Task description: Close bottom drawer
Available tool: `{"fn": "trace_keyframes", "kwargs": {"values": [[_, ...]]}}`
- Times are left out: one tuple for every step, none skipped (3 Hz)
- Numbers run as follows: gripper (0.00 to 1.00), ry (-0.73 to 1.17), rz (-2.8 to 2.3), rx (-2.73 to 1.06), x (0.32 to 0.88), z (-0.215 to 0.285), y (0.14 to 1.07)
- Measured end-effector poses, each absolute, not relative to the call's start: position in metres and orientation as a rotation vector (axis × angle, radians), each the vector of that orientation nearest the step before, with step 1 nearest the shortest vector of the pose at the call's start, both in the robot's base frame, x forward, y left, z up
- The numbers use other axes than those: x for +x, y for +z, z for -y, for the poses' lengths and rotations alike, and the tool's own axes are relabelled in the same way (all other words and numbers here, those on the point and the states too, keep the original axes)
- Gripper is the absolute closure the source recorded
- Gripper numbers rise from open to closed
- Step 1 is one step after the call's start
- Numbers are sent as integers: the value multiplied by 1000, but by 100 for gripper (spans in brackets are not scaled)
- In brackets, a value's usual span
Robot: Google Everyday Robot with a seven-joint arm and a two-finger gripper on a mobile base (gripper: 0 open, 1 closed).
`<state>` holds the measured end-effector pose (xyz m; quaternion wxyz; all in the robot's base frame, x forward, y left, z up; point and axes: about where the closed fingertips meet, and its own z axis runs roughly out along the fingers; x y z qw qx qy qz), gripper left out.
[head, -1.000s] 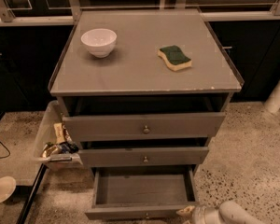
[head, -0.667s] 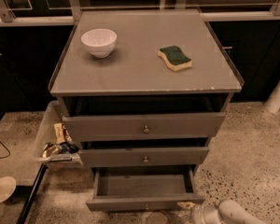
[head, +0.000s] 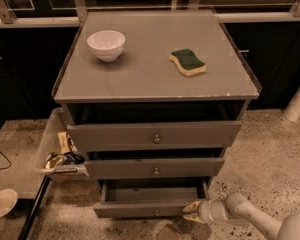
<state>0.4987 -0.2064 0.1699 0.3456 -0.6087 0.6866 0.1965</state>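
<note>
Camera view looks down on a speckled floor (head: 272, 151) and a grey cabinet (head: 150, 81) standing against a dark glass-fronted wall. The cabinet's flat top carries two things, and below it three drawers step inward as they go down. The top drawer (head: 200, 134) is the widest and stands pulled out a little, with a dark gap above its front. The middle drawer (head: 120, 168) is narrower and also sits slightly out. The bottom drawer (head: 132, 210) is the lowest and narrowest; it is only partly out, so a narrow strip of its bare inside shows from above, and its shallow front is near the lower edge of the view. A pale arm (head: 252, 216) comes in from the lower right corner, low over the floor, and points left. A clear bin (head: 47, 146) stands on the floor just beside the cabinet's left side, with snack packets (head: 65, 159) in it. A white bowl (head: 106, 45) stands upright on the left rear of the top, well apart from a green and yellow sponge (head: 188, 62) lying on the right. A white plate (head: 2, 203) lies on the floor at the far left. The gripper (head: 191, 212) is at the right end of the bottom drawer's front, touching it or just beside it; it is partly open. A small round knob (head: 156, 212) sits mid-front on that drawer.
</note>
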Motion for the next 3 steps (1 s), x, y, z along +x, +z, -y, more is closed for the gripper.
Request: {"fn": "trace_keyframes", "kwargs": {"values": [[85, 473, -1764, -1624, 523, 205, 175], [99, 473, -1764, -1624, 523, 205, 175], [79, 473, -1764, -1624, 523, 205, 175]]}}
